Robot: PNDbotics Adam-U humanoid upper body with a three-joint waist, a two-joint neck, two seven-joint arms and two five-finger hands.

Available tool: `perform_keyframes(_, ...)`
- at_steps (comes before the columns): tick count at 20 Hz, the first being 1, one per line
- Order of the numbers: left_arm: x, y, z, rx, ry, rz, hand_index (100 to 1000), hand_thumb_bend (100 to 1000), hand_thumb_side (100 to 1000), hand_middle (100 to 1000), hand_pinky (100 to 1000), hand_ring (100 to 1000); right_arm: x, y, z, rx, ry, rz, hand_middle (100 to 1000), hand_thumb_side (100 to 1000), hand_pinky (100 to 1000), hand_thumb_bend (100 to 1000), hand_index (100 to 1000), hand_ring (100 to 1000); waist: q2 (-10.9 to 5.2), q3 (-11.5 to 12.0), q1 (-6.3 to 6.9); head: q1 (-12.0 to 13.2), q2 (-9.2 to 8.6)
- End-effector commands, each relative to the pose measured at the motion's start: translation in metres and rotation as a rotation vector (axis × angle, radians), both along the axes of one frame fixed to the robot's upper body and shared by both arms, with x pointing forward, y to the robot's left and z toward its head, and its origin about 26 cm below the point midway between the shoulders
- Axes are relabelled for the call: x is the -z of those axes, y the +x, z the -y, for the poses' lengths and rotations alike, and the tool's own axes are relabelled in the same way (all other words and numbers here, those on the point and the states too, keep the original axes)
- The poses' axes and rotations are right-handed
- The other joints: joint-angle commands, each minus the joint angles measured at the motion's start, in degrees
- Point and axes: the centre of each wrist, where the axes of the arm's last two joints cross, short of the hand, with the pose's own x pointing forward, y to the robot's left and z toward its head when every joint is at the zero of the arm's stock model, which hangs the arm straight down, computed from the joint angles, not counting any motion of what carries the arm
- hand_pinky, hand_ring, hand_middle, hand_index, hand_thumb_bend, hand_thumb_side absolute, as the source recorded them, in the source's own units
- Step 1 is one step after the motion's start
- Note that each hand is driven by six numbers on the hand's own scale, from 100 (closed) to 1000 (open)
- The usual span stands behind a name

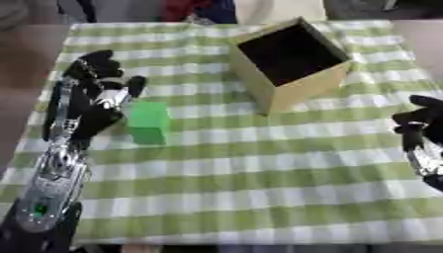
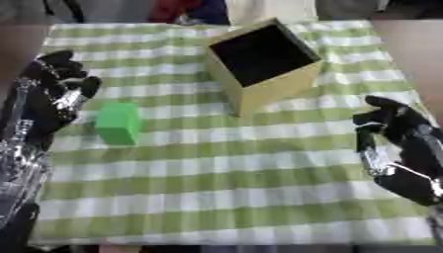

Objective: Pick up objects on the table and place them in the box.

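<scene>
box looks empty; green block sits at its eight o'clock, ungrasped. my left hand is spread beside it, right hand relaxed, empty.

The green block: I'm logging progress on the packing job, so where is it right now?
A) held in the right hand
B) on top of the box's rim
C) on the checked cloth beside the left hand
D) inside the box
C: the green block stands on the checked cloth just next to the open left hand, apart from the box, while the right hand at the far side holds nothing.
</scene>
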Motion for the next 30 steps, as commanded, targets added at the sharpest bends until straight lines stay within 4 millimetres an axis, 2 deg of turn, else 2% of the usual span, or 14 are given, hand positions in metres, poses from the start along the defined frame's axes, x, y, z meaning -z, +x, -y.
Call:
perform_keyframes(1, -0.008, -0.001, -0.002, -0.001, 0.01, 0.028, 764, 721, 337, 607, 628, 673, -0.008, -0.001, 0.001, -0.005, -0.006, 0.026, 616, 214, 712, 100, 884, 775, -0.81, 0.1, -0.09, 0.1, 0.31)
perform_keyframes(11, -0.009, 0.0, -0.003, -0.003, 0.019, 0.032, 764, 722, 338, 608, 629, 675, -0.008, -0.001, 0.001, -0.006, -0.006, 0.027, 616, 213, 711, 100, 884, 774, -0.76, 0.0, -0.11, 0.2, 0.31)
perform_keyframes(15, -0.019, 0.002, -0.009, -0.003, 0.086, 0.044, 767, 737, 338, 612, 630, 677, -0.008, -0.001, 0.001, -0.005, -0.008, 0.025, 615, 212, 710, 100, 884, 774, -0.96, -0.1, -0.05, 0.3, 0.31)
perform_keyframes(19, -0.035, 0.006, -0.021, 0.005, 0.254, 0.045, 773, 757, 338, 621, 634, 684, -0.007, -0.002, 0.002, -0.004, -0.012, 0.02, 615, 212, 710, 100, 884, 774, -1.27, -0.2, 0.09, 0.2, 0.31)
perform_keyframes(25, -0.069, 0.013, -0.041, 0.036, 0.606, 0.03, 779, 795, 325, 644, 654, 698, -0.005, -0.003, 0.003, -0.003, -0.015, 0.011, 615, 213, 710, 100, 884, 774, -1.8, -0.4, 0.31, 0.0, 0.31)
perform_keyframes(30, -0.098, 0.019, -0.052, 0.095, 0.912, -0.018, 787, 869, 295, 666, 678, 708, -0.003, -0.003, 0.003, -0.007, -0.019, 0.002, 615, 214, 710, 100, 884, 774, -2.18, -0.7, 0.63, -0.2, 0.31)
